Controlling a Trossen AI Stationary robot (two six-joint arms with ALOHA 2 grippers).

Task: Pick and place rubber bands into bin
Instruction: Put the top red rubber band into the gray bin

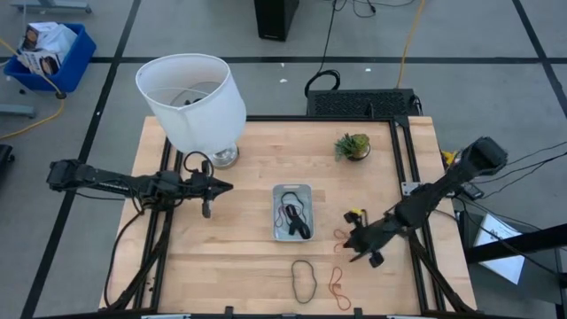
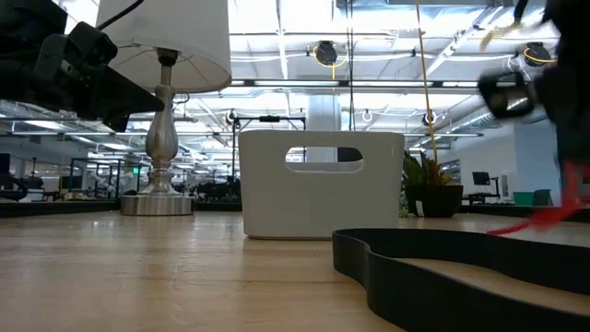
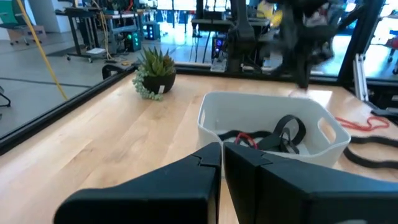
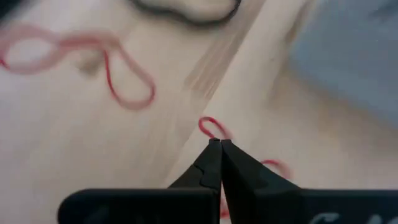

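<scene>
We see the right gripper [image 4: 216, 144] pinched shut on a red rubber band [image 4: 213, 127], a small loop poking out past the closed tips. It hangs just right of the bin [image 1: 292, 190], and we judge the grip is there to carry this band over for the drop. The bin sits mid-table and already holds black and red bands [image 1: 294, 217], tangled together against its floor. Two more lie loose on the near part of the table: a black band [image 1: 306, 277] and, to its right, a red-orange band [image 1: 338, 285]. The left gripper [image 3: 222, 151] waits closed and empty to the left of the bin, pointing toward it. The wooden table [image 1: 239, 257] also carries a white lamp [image 1: 190, 97] at far left and a small potted plant [image 1: 353, 146] near the back edge. Beyond it lies grey floor, with a blue crate [image 1: 49, 53] to the far left.
</scene>
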